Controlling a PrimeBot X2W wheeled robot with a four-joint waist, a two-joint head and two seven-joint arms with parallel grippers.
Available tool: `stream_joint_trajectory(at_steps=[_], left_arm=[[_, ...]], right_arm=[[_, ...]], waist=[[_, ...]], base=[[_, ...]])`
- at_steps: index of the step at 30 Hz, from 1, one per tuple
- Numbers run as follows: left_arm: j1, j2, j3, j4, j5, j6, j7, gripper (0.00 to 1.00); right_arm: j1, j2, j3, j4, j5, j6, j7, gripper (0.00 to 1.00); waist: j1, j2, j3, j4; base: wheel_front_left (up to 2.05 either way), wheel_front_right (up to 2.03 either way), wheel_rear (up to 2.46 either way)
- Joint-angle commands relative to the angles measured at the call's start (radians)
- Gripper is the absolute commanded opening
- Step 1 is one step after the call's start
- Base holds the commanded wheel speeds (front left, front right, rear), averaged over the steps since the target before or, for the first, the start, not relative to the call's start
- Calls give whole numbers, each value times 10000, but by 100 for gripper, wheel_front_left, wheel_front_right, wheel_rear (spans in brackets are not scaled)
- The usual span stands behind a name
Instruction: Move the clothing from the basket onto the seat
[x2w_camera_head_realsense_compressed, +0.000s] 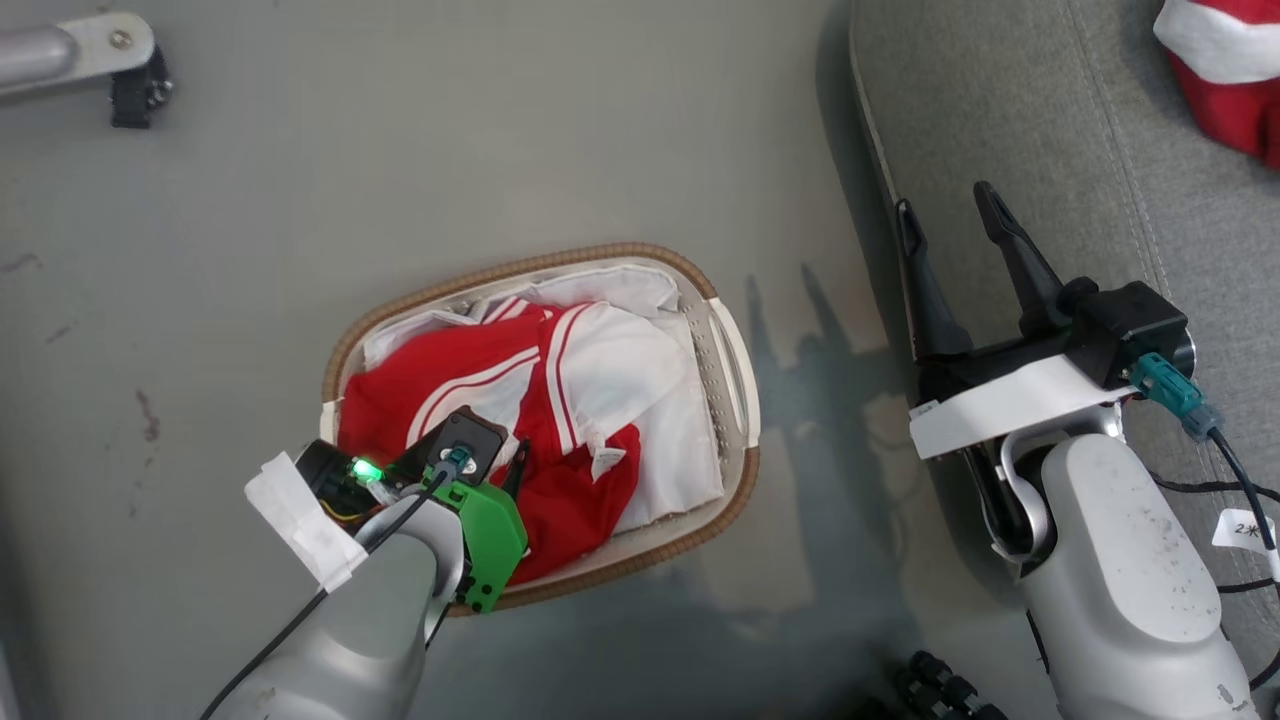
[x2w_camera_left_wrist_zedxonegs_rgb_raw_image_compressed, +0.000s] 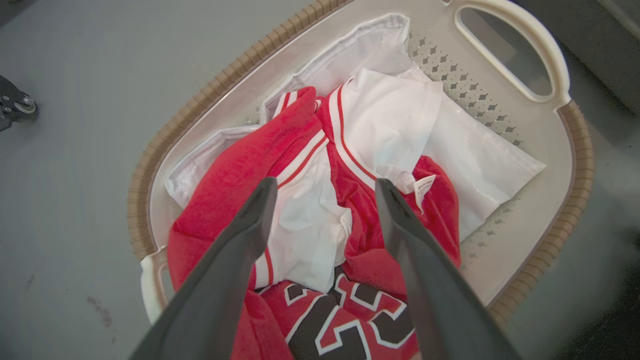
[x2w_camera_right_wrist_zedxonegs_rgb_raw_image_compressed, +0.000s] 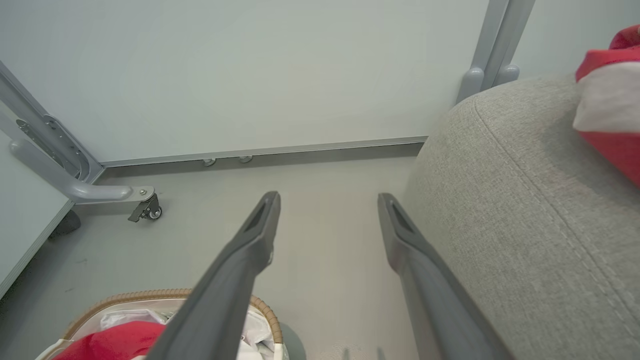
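Left gripper: jaws spread, empty, poised over the red-and-white jerseys piled in the laundry basket. Right gripper: jaws spread, empty, at the grey seat cushion edge. One red-and-white garment lies on the cushion.

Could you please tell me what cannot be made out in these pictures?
- Head view: the red garment on the seat is cut off by the corner.
- Left wrist view: the jersey number is cropped by the bottom edge, partly behind the left gripper.
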Motion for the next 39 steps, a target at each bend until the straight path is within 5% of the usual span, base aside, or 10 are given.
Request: stream_joint_trajectory(at_steps=[1, 21, 22, 23, 24, 39], left_arm=[[-297, 89, -78, 205, 127, 29, 36, 100], [-1399, 698, -402, 1478, 193, 1156, 1732, 100], [-1408, 705, -420, 1488, 182, 1159, 1811, 83], [-1407, 700, -443, 1494, 171, 1134, 1838, 35], [-1414, 686, -469, 1495, 150, 1081, 1872, 5], [-969, 131, -736, 1239, -288, 548, 471, 0]], right_arm=[[-211, -10, 45, -72, 96, -14, -25, 100], [-831, -13, 779, -294, 704, -14, -24, 100], [-847, -13, 789, -275, 723, -14, -24, 100], [-862, -13, 791, -261, 733, -14, -24, 100], [-875, -13, 795, -239, 739, -12, -24, 100], [-332, -19, 349, 324, 116, -14, -24, 100]], waist=[[-1, 0, 1326, -867], [-1, 0, 2888, -1488], [-1, 0, 2894, -1499], [-1, 0, 2892, -1504], [-1, 0, 2877, -1510], [-1, 0, 1042, -753]], base=[[0, 0, 0], [0, 0, 0], [0, 0, 0], [0, 0, 0], [0, 0, 0], [0, 0, 0]])
